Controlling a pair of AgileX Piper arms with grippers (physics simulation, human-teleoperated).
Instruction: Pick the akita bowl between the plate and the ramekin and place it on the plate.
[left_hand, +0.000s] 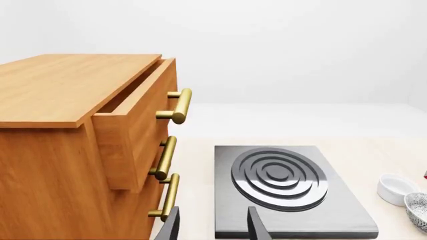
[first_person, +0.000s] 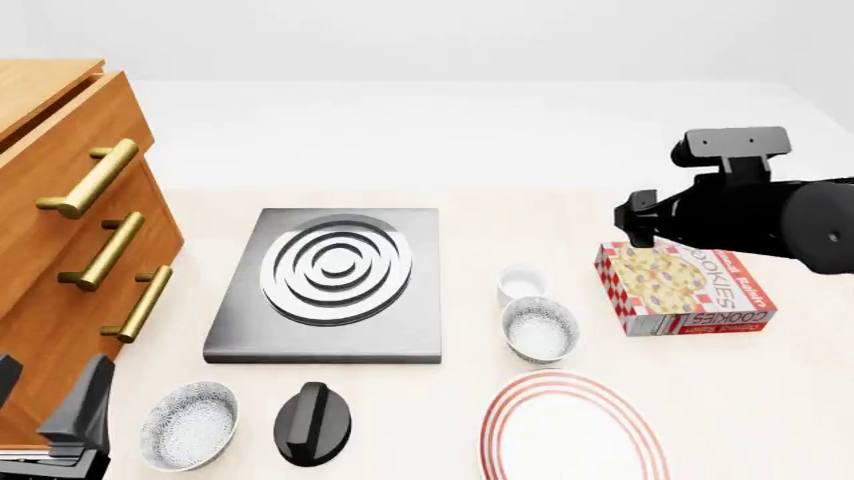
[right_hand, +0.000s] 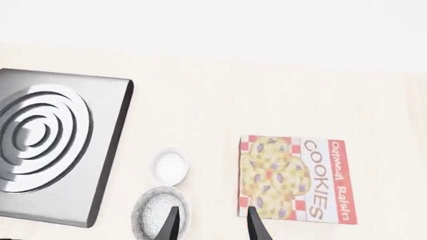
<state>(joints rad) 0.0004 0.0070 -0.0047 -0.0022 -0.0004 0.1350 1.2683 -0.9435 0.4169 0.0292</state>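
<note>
Black and bulky, the right arm (first_person: 747, 205) is held above the cookie box (first_person: 683, 290), its tool (right_hand: 210, 222) spread open and empty. The left tool (left_hand: 213, 227), also open, is cut off at the counter's (first_person: 747, 390) near corner. The plate (first_person: 574, 428) is cropped below. The akita bowl (first_person: 539, 330) sits upright between plate and ramekin (first_person: 521, 283).

red-ringed white plate (first_person: 574, 432), speckled grey akita bowl (first_person: 539, 329)
</note>
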